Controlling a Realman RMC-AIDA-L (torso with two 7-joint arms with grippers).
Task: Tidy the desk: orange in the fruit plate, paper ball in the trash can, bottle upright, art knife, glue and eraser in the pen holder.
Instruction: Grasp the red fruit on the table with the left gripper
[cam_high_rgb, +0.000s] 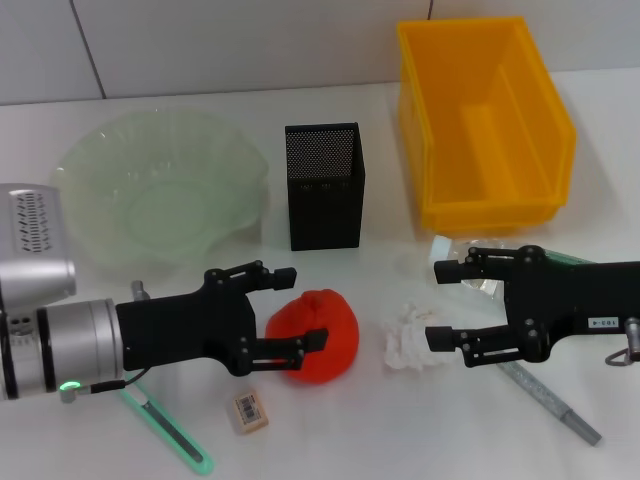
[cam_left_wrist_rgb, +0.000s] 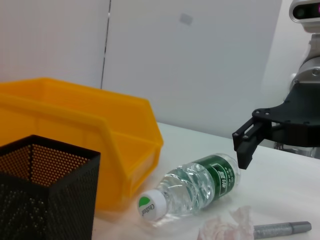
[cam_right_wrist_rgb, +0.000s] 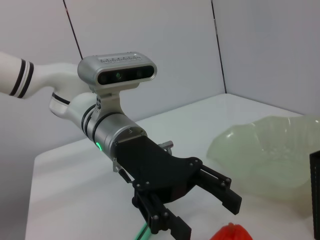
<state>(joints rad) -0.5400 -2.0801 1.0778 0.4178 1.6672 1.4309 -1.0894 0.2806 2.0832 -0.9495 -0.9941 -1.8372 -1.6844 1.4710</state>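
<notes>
Nearest me, the eraser (cam_high_rgb: 247, 411) and knife (cam_high_rgb: 168, 432) lie loose. My left gripper (cam_high_rgb: 303, 310) is spread just short of the orange (cam_high_rgb: 316, 334); my right gripper (cam_high_rgb: 442, 304) gapes beside the paper ball (cam_high_rgb: 410, 337). Beyond stand the pen holder (cam_high_rgb: 324, 187), plate (cam_high_rgb: 160, 185) and trash can (cam_high_rgb: 484, 125).

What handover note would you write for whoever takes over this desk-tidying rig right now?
Left gripper: open, just short of the orange.
Right gripper: open, beside the paper ball.
Bottle lies on its side by the trash can.
Art knife, eraser and glue are on the desk; fruit plate and pen holder look empty.
Done: nothing. Left: everything.
</notes>
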